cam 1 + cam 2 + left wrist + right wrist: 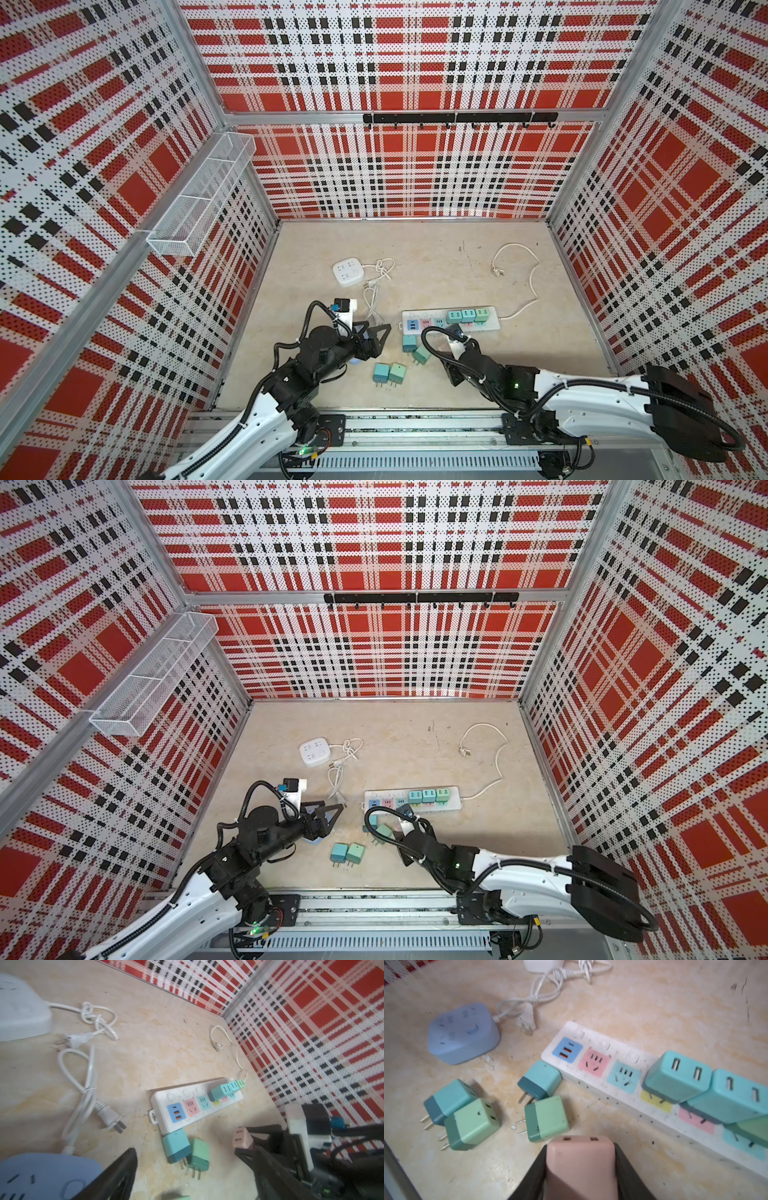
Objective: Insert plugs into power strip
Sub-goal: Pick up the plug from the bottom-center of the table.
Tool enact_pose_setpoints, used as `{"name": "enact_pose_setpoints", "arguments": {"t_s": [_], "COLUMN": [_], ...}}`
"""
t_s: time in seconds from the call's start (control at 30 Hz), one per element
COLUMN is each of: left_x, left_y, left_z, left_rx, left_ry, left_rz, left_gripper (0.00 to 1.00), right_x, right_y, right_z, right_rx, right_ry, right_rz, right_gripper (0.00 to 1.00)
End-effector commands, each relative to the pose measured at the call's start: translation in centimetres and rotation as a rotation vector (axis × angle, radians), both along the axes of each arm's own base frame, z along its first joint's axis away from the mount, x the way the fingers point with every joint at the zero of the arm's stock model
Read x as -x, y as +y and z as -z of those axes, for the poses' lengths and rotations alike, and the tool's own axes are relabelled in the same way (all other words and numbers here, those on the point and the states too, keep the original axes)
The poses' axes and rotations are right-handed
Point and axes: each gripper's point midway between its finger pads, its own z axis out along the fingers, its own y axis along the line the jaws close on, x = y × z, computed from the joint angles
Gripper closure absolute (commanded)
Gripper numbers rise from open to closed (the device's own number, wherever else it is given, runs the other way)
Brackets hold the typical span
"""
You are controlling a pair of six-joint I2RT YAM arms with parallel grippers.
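Inside right claw (580,1148), pink plug (580,1165), wrist views

Matt plastic plugs (546,1119) with metal prongs (521,1124) on a scuffed stone-look tabletop (654,1001).

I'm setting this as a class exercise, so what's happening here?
The right pincer grips a pink plug near the long power strip. Three plugs already sit in the strip; four more lie loose on the table. The left pincer hangs open nearby, holding nothing.
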Motion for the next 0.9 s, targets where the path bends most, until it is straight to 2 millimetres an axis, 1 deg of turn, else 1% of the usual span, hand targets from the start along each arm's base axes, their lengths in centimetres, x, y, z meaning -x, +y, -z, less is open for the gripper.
{"name": "enact_pose_setpoints", "arguments": {"t_s": [0.0,0.13,0.27,0.37,0.43,0.5,0.6,0.77,0.87], "left_x": [1.3,2.9,3.9,4.4,4.7,5.0,5.3,5.7,5.7], "left_y": [-2.3,-4.4,-6.0,-7.2,-7.9,-8.5,-9.3,-10.0,-10.2], "left_z": [-3.2,-4.1,-4.6,-4.9,-5.1,-5.1,-4.8,-4.7,-4.8], "left_rx": [0.005,-0.060,-0.121,-0.149,-0.162,-0.175,-0.188,-0.183,-0.181], "left_ry": [-0.098,-0.141,-0.168,-0.182,-0.189,-0.193,-0.186,-0.179,-0.177], "left_rz": [0.097,0.168,0.207,0.240,0.261,0.282,0.308,0.333,0.339], "left_gripper": [0.14,0.16,0.17,0.18,0.18,0.19,0.20,0.20,0.20], "right_x": [-0.3,0.5,1.2,1.6,1.9,2.1,2.9,3.0,3.0], "right_y": [0.8,0.7,0.6,0.6,0.6,0.4,0.7,1.8,2.2], "right_z": [-4.1,-6.3,-8.6,-9.9,-10.3,-10.8,-11.4,-11.9,-12.2], "right_rx": [-0.061,-0.113,-0.178,-0.198,-0.189,-0.194,-0.194,-0.151,-0.153], "right_ry": [-0.209,-0.322,-0.438,-0.535,-0.603,-0.663,-0.742,-0.771,-0.783], "right_rz": [-0.086,-0.161,-0.210,-0.239,-0.260,-0.266,-0.321,-0.362,-0.372], "right_gripper": [0.91,0.91,0.94,0.98,1.00,1.00,1.00,1.00,1.00]}}
